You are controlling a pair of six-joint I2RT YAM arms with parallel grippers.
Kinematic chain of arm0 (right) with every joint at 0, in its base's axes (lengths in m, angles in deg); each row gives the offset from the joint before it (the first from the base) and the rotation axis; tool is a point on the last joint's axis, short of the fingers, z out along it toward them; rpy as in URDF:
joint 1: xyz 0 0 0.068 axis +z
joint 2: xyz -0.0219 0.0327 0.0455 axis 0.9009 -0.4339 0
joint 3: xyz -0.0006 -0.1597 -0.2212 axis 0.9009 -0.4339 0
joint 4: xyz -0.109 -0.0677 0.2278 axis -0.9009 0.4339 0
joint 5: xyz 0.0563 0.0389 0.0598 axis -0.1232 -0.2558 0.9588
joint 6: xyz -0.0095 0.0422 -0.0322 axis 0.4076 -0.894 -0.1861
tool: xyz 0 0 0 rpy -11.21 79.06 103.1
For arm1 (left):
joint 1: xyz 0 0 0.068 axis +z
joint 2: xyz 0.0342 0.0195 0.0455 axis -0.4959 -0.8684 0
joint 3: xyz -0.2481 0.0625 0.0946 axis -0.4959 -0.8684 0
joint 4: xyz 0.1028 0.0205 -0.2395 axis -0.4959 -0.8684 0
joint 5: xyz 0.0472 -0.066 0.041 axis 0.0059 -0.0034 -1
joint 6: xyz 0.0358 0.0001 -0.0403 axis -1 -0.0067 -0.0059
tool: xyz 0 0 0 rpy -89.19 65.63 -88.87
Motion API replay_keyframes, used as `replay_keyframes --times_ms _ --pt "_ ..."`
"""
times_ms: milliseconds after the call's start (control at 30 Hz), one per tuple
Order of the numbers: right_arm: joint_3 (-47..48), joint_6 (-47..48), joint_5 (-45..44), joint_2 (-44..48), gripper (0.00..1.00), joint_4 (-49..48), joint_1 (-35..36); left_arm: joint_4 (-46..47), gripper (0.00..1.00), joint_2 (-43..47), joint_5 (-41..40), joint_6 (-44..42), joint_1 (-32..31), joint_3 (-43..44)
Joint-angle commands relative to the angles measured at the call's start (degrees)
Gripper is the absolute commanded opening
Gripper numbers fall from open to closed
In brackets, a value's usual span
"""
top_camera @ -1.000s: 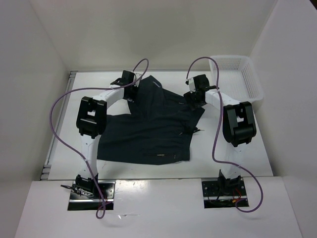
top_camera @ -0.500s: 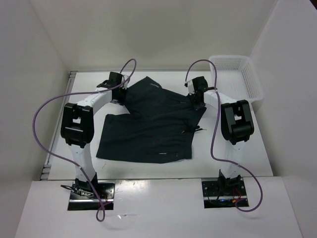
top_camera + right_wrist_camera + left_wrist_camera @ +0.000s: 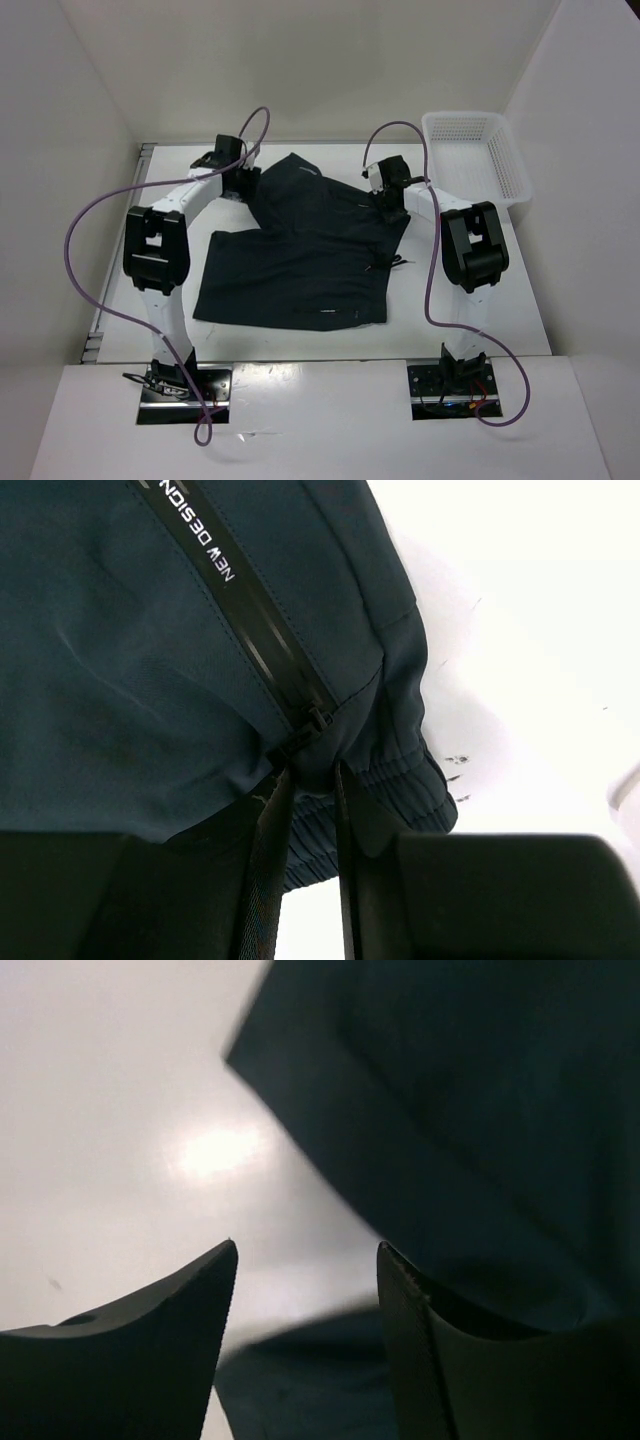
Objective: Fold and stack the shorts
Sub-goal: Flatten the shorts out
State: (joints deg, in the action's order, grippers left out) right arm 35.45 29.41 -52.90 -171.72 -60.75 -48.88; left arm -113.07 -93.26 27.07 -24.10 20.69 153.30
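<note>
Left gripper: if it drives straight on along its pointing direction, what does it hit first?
Likely the bare white tabletop, just off the edge of the black fabric shorts. The left gripper has open jaws straddling that edge, so cloth could come first. Depth is unclear.

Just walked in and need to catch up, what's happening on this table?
A pair of black shorts lies spread on the table, not yet folded. The right gripper pinches the fabric by a zipper. The left gripper hangs open at the shorts' far left edge, holding nothing. A white basket sits at the far right.
</note>
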Motion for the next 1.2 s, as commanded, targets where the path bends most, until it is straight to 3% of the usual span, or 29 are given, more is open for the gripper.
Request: replay_keyframes --times_ms 0,133,433,533,600,633,667,800,1067,1167 --pt "1.4 0.7 0.1 0.8 0.28 -1.6 0.4 3.1 0.66 -5.4 1.0 -0.1 -0.6 9.0" --pt "0.3 1.3 0.1 1.4 0.29 -1.0 0.4 3.1 0.69 -11.7 -1.0 -0.1 -1.2 16.1" --pt "-0.2 1.8 0.8 2.5 0.29 -0.5 0.4 5.5 0.73 -16.9 -4.0 -0.1 -1.8 18.6" --pt "-0.2 1.8 0.8 2.5 0.29 -0.5 0.4 5.5 0.67 -17.9 -4.0 -0.1 -2.3 19.8" --pt "-0.8 1.8 0.8 3.0 0.29 0.0 0.4 5.5 0.57 -17.9 -4.0 -0.1 -2.3 19.2" --pt "-0.8 1.8 0.8 3.0 0.29 0.0 0.4 5.5 0.5 -18.5 -4.0 -0.1 -2.3 18.4" --pt "-0.8 1.8 0.8 3.0 0.29 0.0 0.4 5.5 0.32 -18.5 -4.0 -0.1 -2.3 17.9" --pt "-1.3 2.3 0.8 3.0 0.29 0.0 0.4 5.5 0.08 -17.1 -4.0 -0.1 -2.3 14.7" --pt "-1.3 2.8 0.3 3.0 0.29 -0.6 0.4 3.5 0.06 -8.9 -4.6 -0.1 1.1 10.4" --pt "-1.3 2.8 -0.4 3.0 0.29 -0.6 0.4 2.0 0.06 -4.3 -4.1 -0.1 2.9 5.0"
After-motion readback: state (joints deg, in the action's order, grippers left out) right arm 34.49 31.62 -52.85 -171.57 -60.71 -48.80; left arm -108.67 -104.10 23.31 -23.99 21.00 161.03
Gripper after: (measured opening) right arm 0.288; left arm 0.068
